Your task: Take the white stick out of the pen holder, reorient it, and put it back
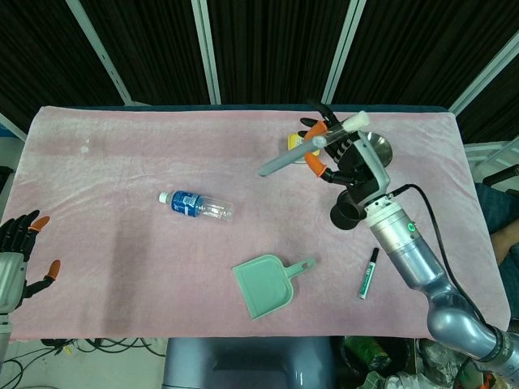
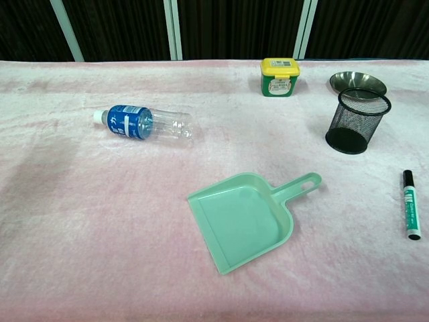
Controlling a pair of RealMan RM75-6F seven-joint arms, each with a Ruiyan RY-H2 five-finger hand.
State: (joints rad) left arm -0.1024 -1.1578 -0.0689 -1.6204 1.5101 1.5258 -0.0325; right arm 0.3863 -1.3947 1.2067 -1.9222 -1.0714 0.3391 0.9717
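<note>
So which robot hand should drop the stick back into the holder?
Right. The right robot hand already holds the white stick just above the pen holder, while the left robot hand hovers at the table's left edge.

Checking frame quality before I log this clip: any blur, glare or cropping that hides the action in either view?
Head view: sharp and evenly lit; right hand holding the white stick is clear, left hand cut by the frame edge. Chest view: soft shadows, mild glare on the steel bowl; pen holder sharp, but both hands and the stick lie outside the frame.
</note>
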